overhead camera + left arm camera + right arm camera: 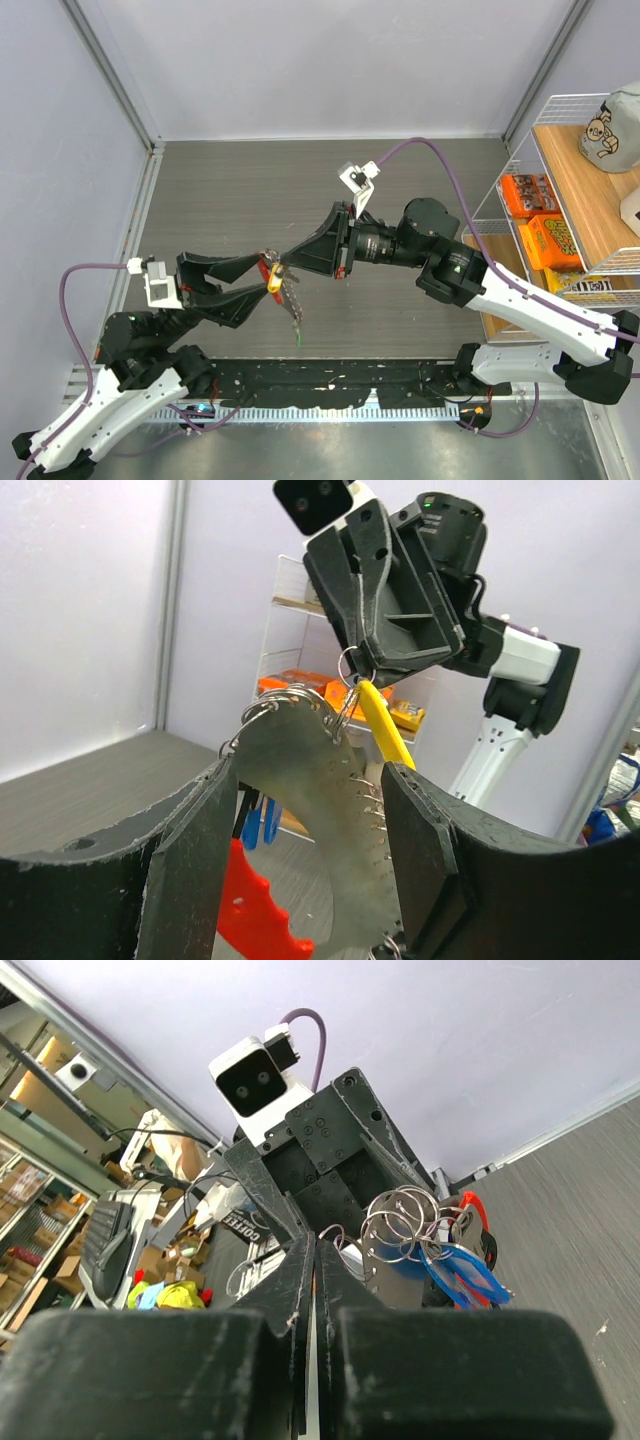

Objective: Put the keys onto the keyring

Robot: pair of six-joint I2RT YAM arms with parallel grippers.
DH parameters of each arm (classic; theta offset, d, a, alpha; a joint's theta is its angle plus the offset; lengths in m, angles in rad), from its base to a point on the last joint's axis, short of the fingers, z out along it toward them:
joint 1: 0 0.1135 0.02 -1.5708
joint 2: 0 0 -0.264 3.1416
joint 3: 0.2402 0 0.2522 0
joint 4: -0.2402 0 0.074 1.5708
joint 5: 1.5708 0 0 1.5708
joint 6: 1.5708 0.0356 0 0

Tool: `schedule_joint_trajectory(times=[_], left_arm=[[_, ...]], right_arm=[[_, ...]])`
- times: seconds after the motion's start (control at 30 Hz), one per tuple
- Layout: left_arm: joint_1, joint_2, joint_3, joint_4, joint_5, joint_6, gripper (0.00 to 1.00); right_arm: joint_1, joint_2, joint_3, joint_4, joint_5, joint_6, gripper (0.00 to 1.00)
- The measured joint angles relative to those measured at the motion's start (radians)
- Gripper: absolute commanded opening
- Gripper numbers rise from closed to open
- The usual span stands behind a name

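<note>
Mid-air, well above the table: the keyring is being pinched at its upper arc by the right gripper. Its jaws are being pressed fully together on the thin wire, w/ no gap showing btwn them in the right wrist view.

The flat silvery metal strip is being let hang from the ring. The keys are being carried in a bunch around it: yellow tag just below the ring, blue tag and red tag lower, and what looks like a green tag at the very bottom.

Several small wire loops are being crowded together there, so which keys are threaded on cannot be told.

The left gripper is being held opposite, its fingers standing well apart on either side of the strip w/ nothing clamped. Whether a pad is brushing the strip's edge cannot be told.

The ring is prob. being gripped from the side so the load hangs free and stays presented to the other arm. The wide left jaws are prob. being offered as room to take a fresh hold on one key or on the strip.
</note>
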Motion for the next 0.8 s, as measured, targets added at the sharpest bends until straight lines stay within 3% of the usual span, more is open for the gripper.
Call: schedule_joint_trajectory(times=[0.8], left_arm=[[0.0, 0.038, 0.011, 0.076, 0.098, -0.007, 0.62]], right_arm=[[-0.002, 0.004, 0.053, -0.006, -0.183, -0.022, 0.06]])
